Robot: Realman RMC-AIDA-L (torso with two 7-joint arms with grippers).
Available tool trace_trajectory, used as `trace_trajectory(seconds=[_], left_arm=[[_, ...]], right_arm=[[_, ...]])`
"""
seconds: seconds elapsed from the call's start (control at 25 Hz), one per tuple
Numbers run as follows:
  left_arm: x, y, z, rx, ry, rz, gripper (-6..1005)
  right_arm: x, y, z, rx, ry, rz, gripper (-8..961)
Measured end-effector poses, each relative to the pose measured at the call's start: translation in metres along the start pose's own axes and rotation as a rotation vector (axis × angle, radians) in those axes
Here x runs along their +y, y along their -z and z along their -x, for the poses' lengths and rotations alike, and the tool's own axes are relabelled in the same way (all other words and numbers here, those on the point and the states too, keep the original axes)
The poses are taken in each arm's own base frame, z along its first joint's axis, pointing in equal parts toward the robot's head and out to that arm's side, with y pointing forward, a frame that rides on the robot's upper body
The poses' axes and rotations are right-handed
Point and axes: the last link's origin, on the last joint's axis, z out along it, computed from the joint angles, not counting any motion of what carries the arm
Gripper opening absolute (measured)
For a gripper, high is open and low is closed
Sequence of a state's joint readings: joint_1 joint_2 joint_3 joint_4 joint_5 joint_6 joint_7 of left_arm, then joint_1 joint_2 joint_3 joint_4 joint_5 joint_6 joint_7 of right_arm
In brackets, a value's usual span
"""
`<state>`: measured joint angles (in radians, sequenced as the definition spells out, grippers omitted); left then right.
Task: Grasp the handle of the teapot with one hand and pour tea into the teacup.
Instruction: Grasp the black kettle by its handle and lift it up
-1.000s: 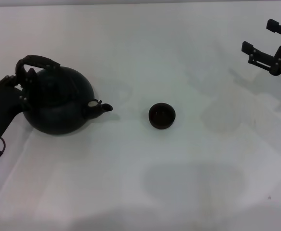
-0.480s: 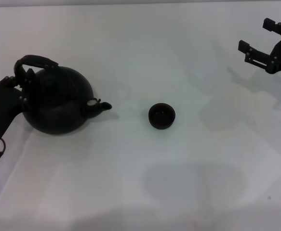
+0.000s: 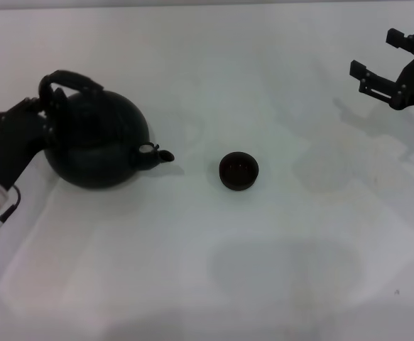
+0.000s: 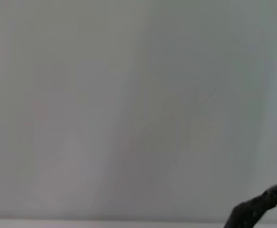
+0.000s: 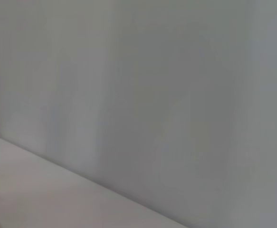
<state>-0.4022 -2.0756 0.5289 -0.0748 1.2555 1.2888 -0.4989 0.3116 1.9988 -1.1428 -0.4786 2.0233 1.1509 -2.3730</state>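
The round black teapot [image 3: 100,142] is at the left of the white table in the head view, its short spout [image 3: 160,154] pointing at the teacup [image 3: 238,171]. The small dark teacup stands near the middle, a short gap from the spout. The arched handle [image 3: 75,79] curves over the teapot's top. My left gripper [image 3: 43,110] reaches in from the left edge and is shut on the handle's left end. My right gripper [image 3: 373,53] hangs open at the far right, away from both. A dark curved piece [image 4: 259,209] shows in a corner of the left wrist view.
The white table [image 3: 207,270] stretches bare in front of the teapot and cup and between the cup and the right arm. The right wrist view shows only a pale blank surface [image 5: 138,95].
The left gripper and teapot have moved together to the right, bringing the spout closer to the teacup. The right gripper has barely moved.
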Motion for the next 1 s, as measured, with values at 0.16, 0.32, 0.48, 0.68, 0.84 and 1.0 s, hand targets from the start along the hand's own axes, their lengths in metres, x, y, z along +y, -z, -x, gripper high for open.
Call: trace_trajectory(seconds=[0.16,0.32,0.48,0.68,0.84,1.0], left_arm=[[-0.001,-0.018,-0.008,-0.017,0.006,0.027,135],[-0.006,-0.031,-0.017,-0.038,0.001,0.066,125],[-0.014,-0.039,-0.030,-0.031,0.040,0.089,125],[-0.025,-0.045,-0.049,-0.038,0.059,0.124,125],[-0.030,-0.051,-0.060,-0.066,0.057,0.148,124],[-0.032,-0.063,-0.067,-0.146,0.027,0.157,124]], right_arm=[[0.002,0.001,-0.002,0.004,-0.007,-0.002,862],[0.003,0.003,-0.005,0.011,-0.016,-0.005,862],[0.004,0.004,-0.007,0.014,-0.023,-0.008,862],[0.005,0.007,-0.010,0.016,-0.031,-0.013,861],[0.006,0.007,-0.010,0.013,-0.033,-0.011,861],[0.007,0.007,-0.011,0.014,-0.041,-0.011,861]])
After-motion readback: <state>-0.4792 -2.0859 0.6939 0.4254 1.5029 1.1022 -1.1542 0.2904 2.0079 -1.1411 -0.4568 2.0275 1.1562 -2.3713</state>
